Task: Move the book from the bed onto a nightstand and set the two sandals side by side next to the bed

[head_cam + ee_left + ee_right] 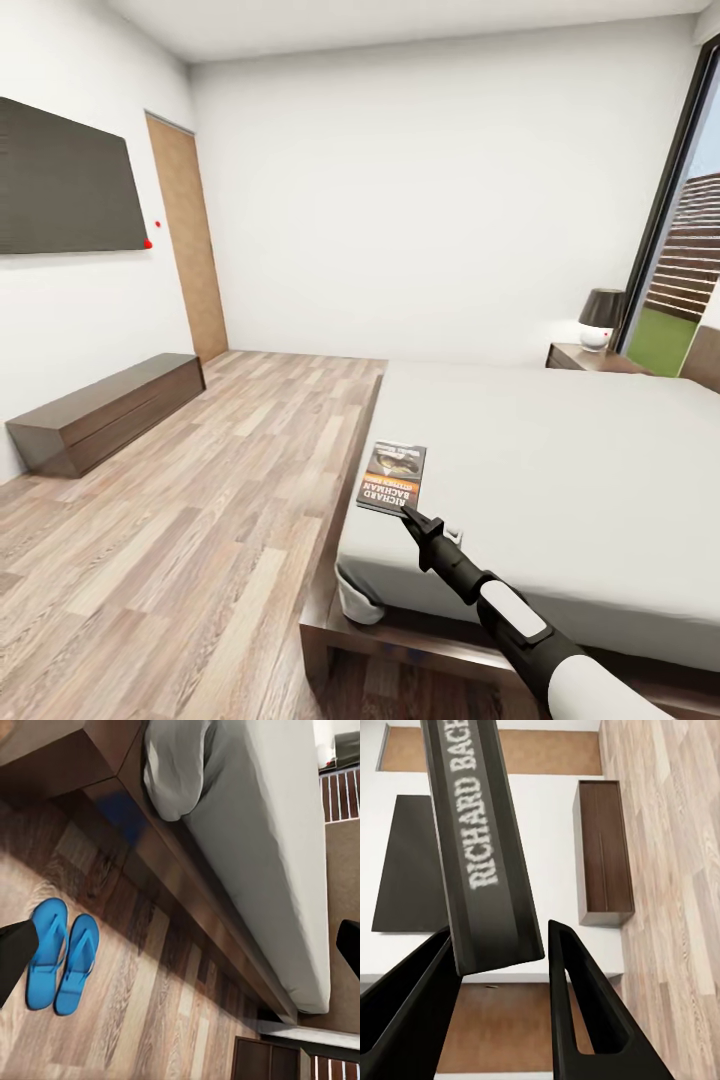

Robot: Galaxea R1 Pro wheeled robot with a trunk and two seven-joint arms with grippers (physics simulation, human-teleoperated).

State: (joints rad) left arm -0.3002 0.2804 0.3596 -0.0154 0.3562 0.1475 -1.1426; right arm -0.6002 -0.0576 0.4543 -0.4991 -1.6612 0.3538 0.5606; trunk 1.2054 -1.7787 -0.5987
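One bed (560, 470) stands in the room, and just above its near corner my right gripper holds one book (392, 478). Two blue sandals (63, 954) lie side by side on the floor beside the bed. One nightstand (590, 358) stands beyond the bed's far corner, bearing one lamp (600, 316). Across the floor from the bed are one low cabinet (105, 410), one dark wall panel (65, 180) and one wooden door (188, 235).
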